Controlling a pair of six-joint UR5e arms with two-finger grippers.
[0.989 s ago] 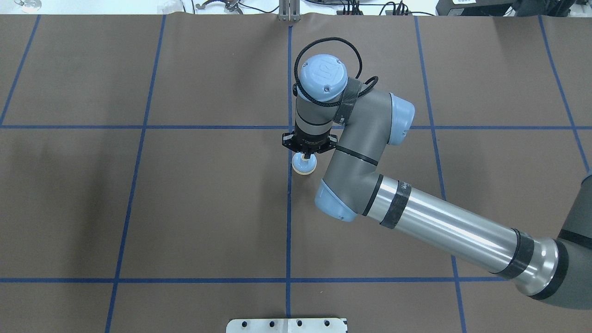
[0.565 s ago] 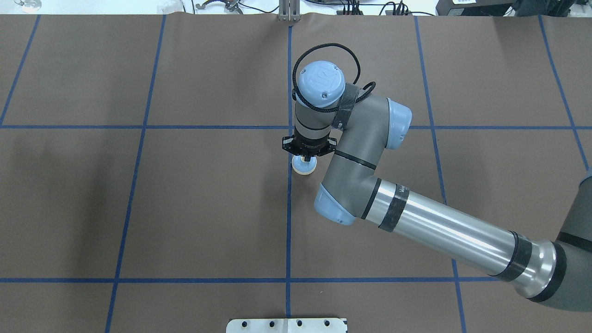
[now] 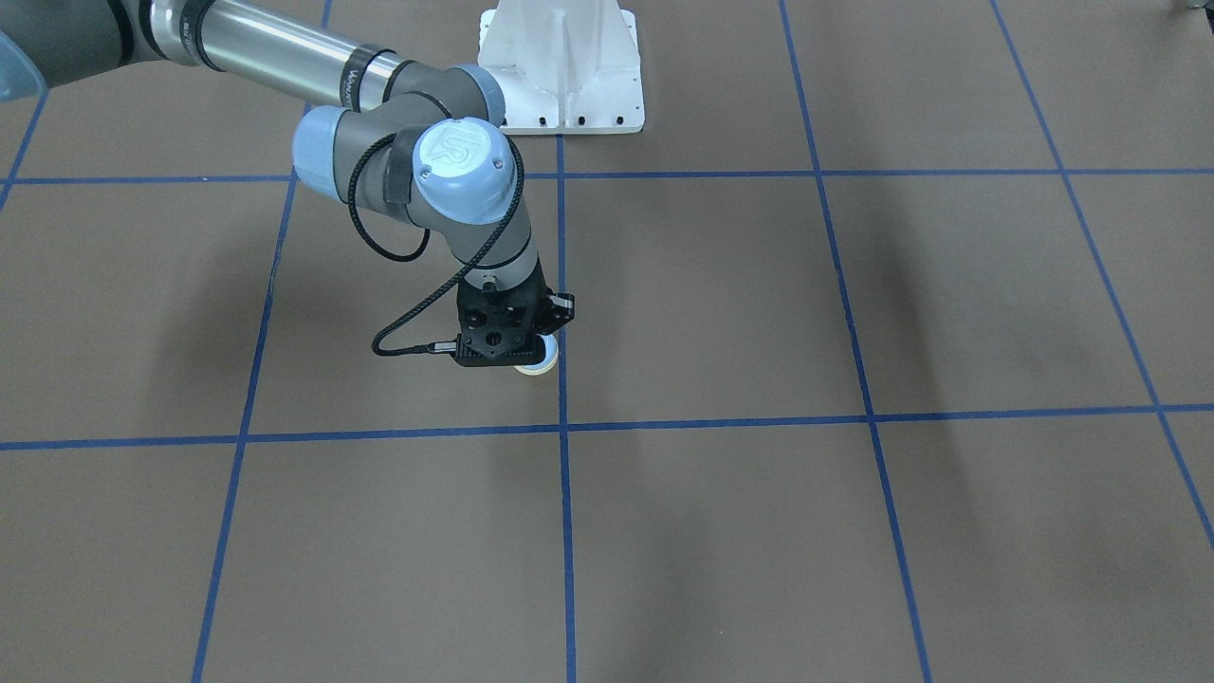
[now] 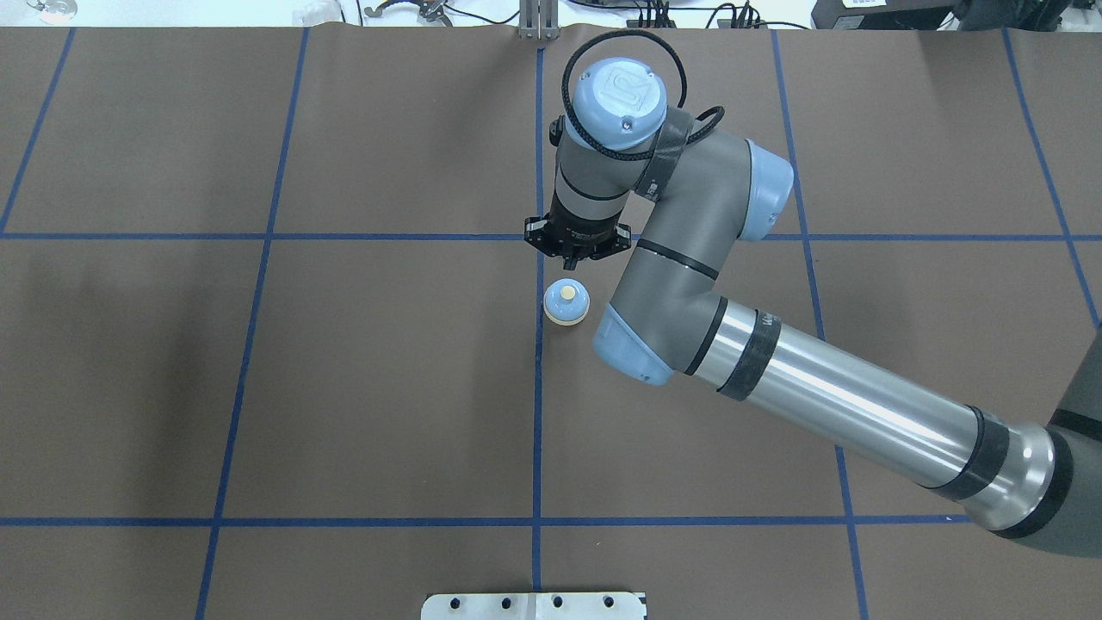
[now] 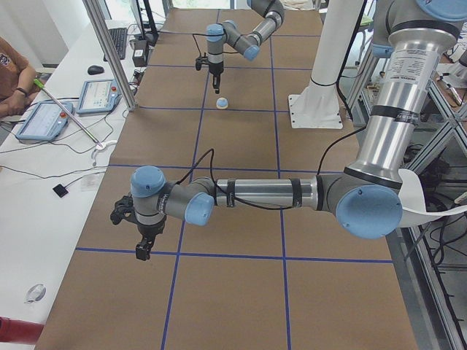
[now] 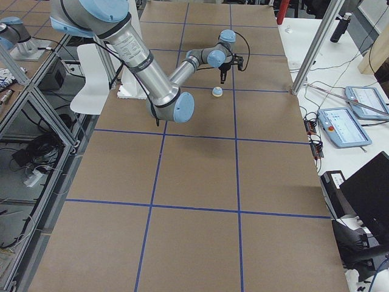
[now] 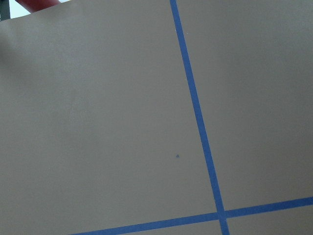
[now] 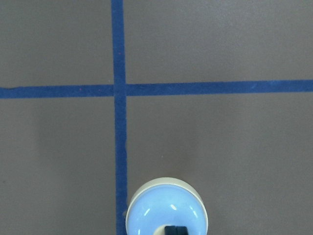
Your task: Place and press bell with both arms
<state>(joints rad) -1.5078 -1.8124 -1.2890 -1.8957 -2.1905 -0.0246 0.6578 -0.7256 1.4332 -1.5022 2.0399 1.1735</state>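
The light-blue bell (image 4: 566,303) with its cream button stands upright on the brown table by the centre tape line. It also shows in the exterior left view (image 5: 223,103), the exterior right view (image 6: 216,92) and the right wrist view (image 8: 166,209). In the front-facing view the bell (image 3: 539,364) is half hidden by the gripper. My right gripper (image 4: 569,260) hangs above the bell, apart from it, with its fingertips (image 8: 175,230) together and empty. My left gripper (image 5: 144,251) is far off near the table's left end; I cannot tell whether it is open or shut.
The white bolted pedestal (image 3: 561,66) stands at the robot's edge of the table. Blue tape lines (image 4: 537,387) cross the brown cover. A side table with tablets (image 5: 44,120) and a metal post (image 5: 109,51) lie past the far edge.
My right gripper has lifted off the bell and moved away from it. The bell now stands uncovered in the same spot.
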